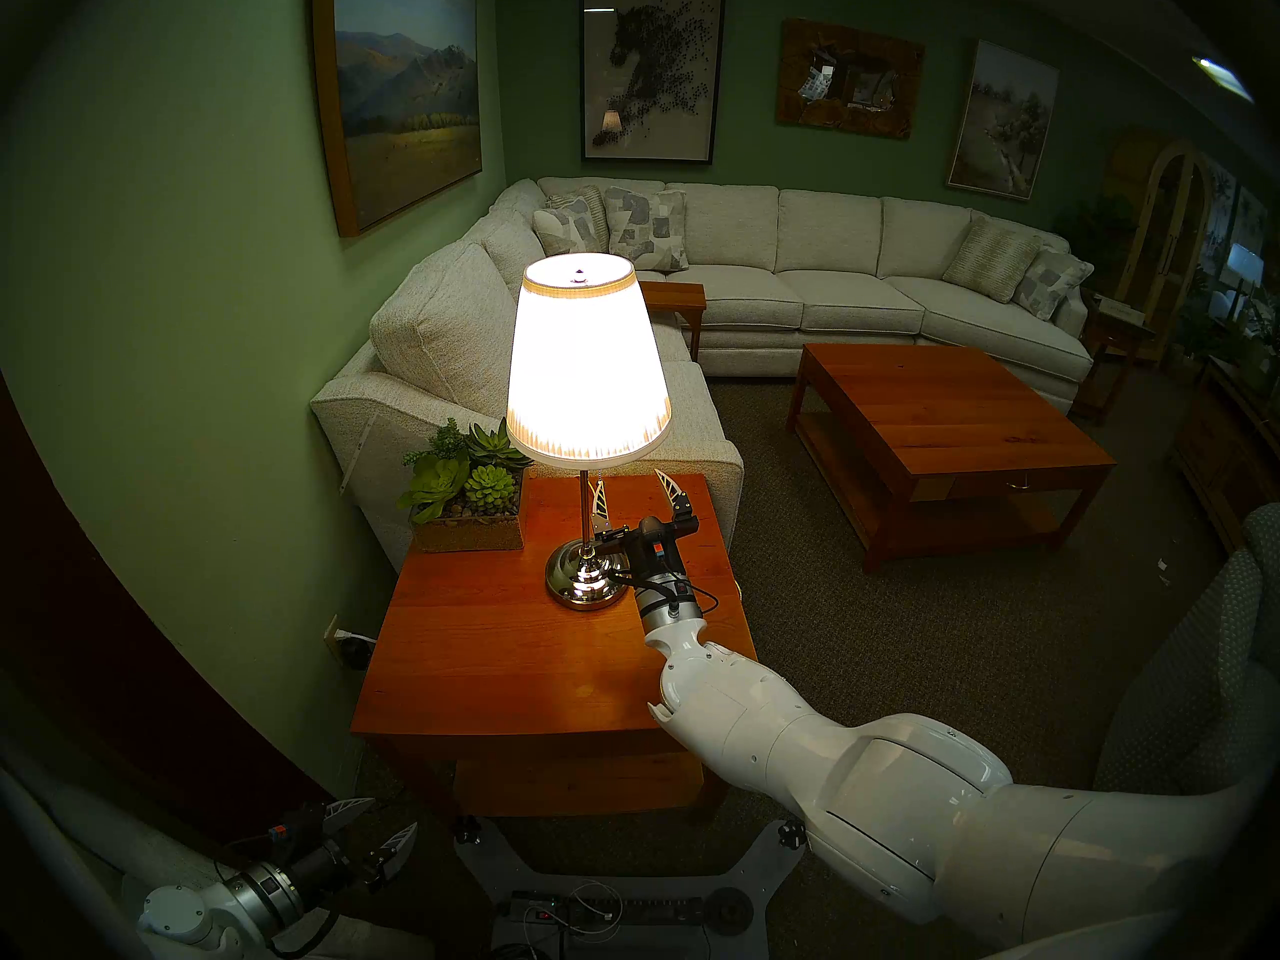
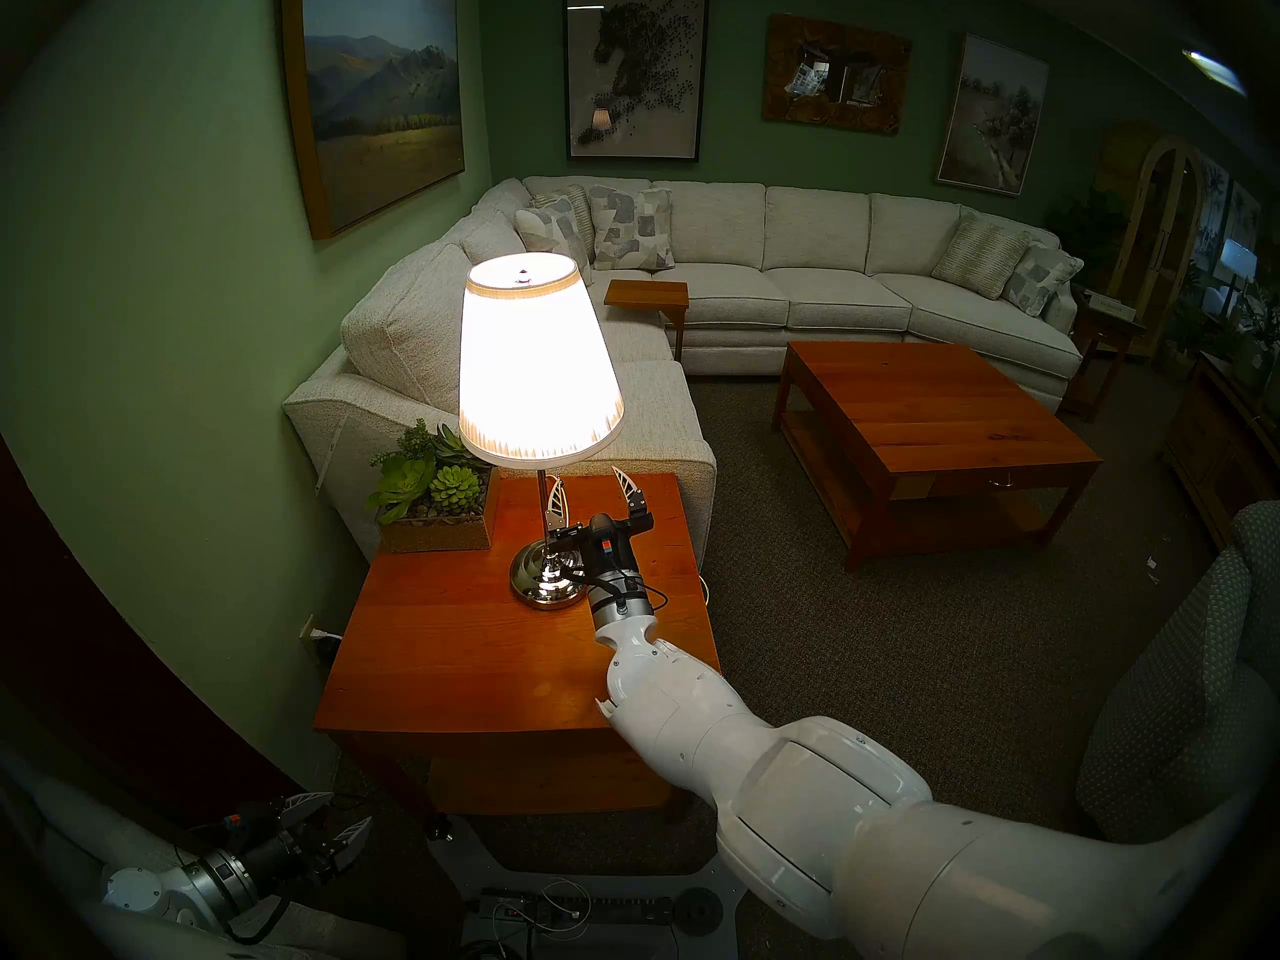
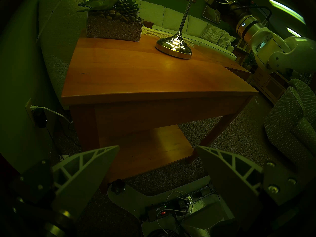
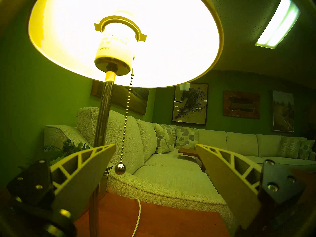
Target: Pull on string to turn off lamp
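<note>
a cream sectional sofa (image 1: 796, 273) wraps the far corner of a green-walled room, with a wooden coffee table (image 1: 949, 425) on the carpet before it. nearer me stands the wooden table (image 1: 499, 661), set against the sofa's arm, carrying a box of succulents (image 1: 467, 501) at its far left corner and the lamp (image 1: 587, 363) just beside that planter. the lamp is lit, its white shade glowing bright above a slim pole and a shiny domed base that sits on the table's far half.

my right arm (image 1: 866, 785) reaches in from the lower right across the table's near right edge, holding my right gripper (image 1: 638, 500) up under the shade's rim, just right of the pole. its fingers (image 4: 89, 171) are spread wide and grasp nothing. in the right wrist view the string (image 4: 126, 115), a thin beaded chain, hangs from the socket beside the pole and ends in a small round bead (image 4: 120, 168), which sits between my two fingers, close by the left one and apart from the right one; whether it touches the left finger i cannot tell.

my left gripper (image 1: 377, 834) hangs low at the bottom left, below the table's near edge and well apart from the lamp, its fingers (image 3: 82, 178) parted and empty.
</note>
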`<state>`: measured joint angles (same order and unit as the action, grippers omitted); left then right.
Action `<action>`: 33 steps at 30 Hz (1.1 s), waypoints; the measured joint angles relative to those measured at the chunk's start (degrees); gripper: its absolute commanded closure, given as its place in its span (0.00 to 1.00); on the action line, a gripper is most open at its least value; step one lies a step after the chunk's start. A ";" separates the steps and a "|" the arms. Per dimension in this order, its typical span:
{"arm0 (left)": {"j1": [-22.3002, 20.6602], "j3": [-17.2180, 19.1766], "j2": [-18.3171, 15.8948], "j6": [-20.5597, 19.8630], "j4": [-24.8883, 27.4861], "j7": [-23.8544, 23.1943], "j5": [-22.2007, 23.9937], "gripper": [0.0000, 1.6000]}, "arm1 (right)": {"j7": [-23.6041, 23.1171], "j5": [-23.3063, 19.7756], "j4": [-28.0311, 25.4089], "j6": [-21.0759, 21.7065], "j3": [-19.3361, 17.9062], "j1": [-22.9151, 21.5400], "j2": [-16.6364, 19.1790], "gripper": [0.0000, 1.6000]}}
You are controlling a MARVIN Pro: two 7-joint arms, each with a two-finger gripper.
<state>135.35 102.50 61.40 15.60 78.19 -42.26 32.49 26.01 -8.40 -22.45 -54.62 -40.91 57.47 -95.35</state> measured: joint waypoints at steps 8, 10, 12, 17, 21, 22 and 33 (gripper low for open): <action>0.00 0.00 0.00 0.00 0.00 0.00 0.00 0.00 | -6.84 -4.22 1.81 0.02 -1.42 -1.42 -0.61 0.00; 0.00 0.00 0.00 0.00 0.00 0.00 0.00 0.00 | -8.03 -4.94 2.17 0.02 -1.65 -1.57 -0.78 0.00; 0.00 0.00 0.00 0.00 0.00 0.00 0.01 0.00 | -9.74 -6.00 2.74 0.03 -2.03 -1.78 -1.03 0.00; 0.00 0.00 0.00 0.00 0.01 0.00 0.01 0.00 | -12.70 -7.73 3.72 0.04 -2.80 -2.37 -1.31 0.00; 0.00 0.00 0.00 0.00 0.01 0.00 0.01 0.00 | -14.65 -8.87 4.30 0.05 -3.42 -3.07 -1.42 0.00; -0.01 0.00 0.00 0.00 0.01 0.00 0.01 0.00 | -15.25 -9.24 4.50 0.05 -3.62 -3.31 -1.47 0.00; -0.01 0.00 0.00 0.00 0.01 0.00 0.00 0.00 | -19.55 -11.92 6.58 0.05 -5.05 -4.89 -2.24 0.00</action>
<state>135.34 102.50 61.40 15.60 78.19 -42.26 32.50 6.46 -20.32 -15.87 -54.57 -45.97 52.58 -97.59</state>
